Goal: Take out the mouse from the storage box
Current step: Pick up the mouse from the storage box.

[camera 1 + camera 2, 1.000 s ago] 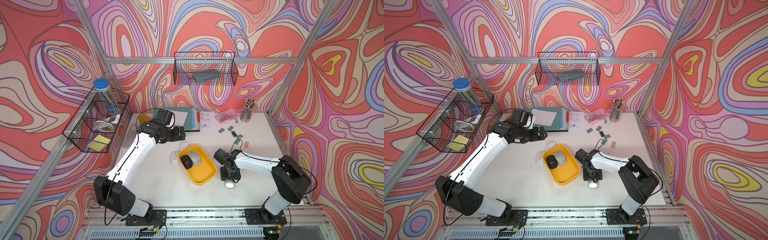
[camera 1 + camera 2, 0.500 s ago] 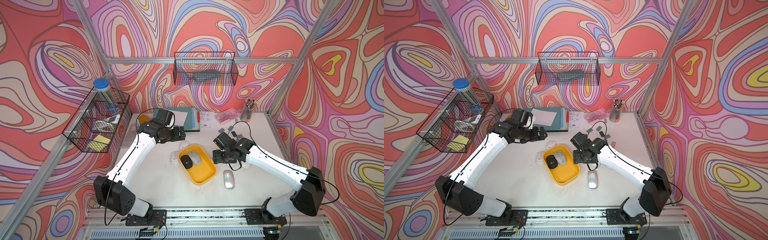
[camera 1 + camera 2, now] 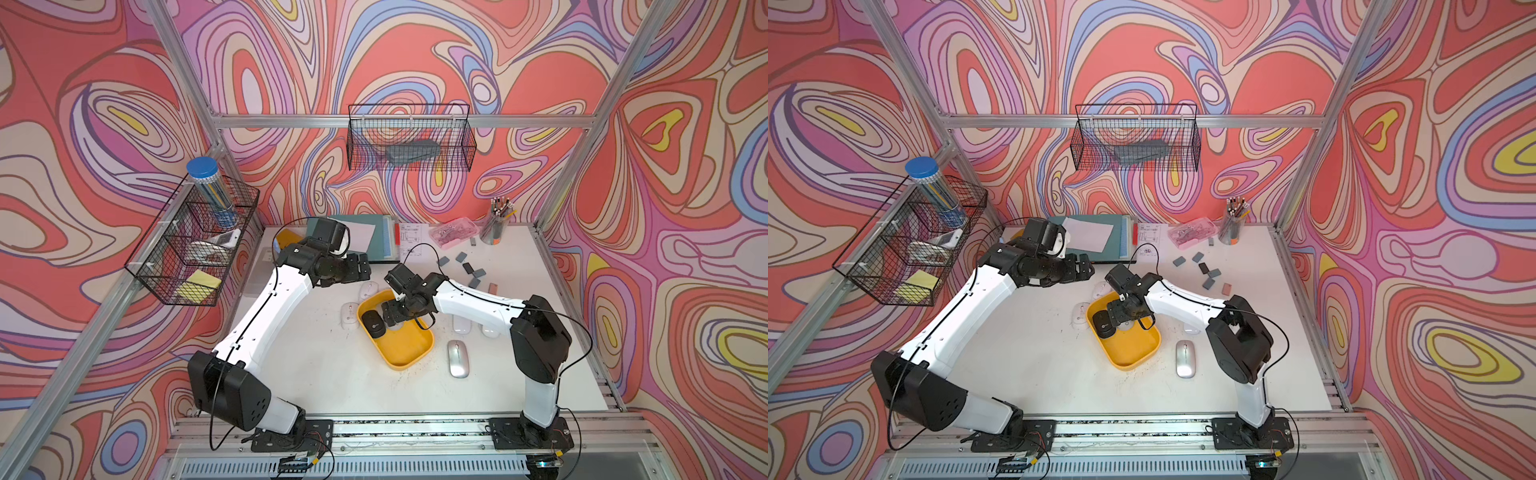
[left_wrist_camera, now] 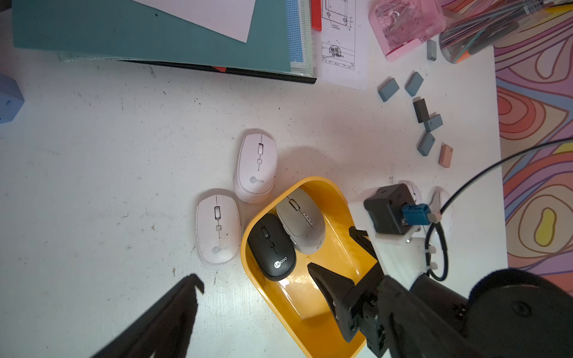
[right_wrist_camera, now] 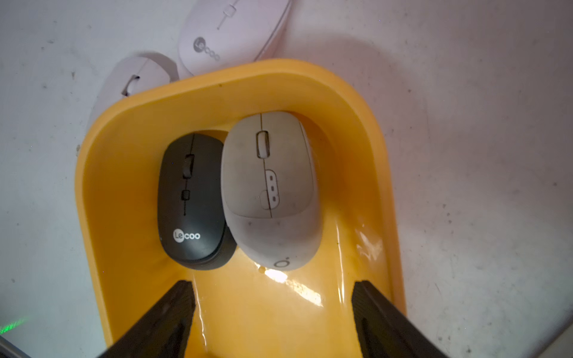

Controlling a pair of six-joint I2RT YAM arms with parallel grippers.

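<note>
The yellow storage box (image 3: 409,353) lies mid-table and holds a black mouse (image 5: 192,201) beside a grey mouse (image 5: 269,189). My right gripper (image 5: 273,283) hangs open over the box floor, its fingertips just short of the grey mouse, with nothing between them. In both top views the right gripper (image 3: 392,318) covers most of the grey mouse, while the black mouse (image 3: 372,324) shows. My left gripper (image 3: 359,268) is open and empty, above the table behind the box. Both of its fingers (image 4: 186,294) show in the left wrist view.
Two white mice (image 3: 369,289) (image 3: 350,316) touch the box's far-left side. A silver mouse (image 3: 458,358) lies right of it, with two more white mice (image 3: 462,324) under the right arm. Folders (image 3: 374,241), a pink case (image 3: 454,232), a pencil cup (image 3: 494,226) and erasers (image 3: 469,266) are at the back.
My right arm left the silver mouse on the table, rose and swung left over the box, and its jaws widened. The left arm has not moved.
</note>
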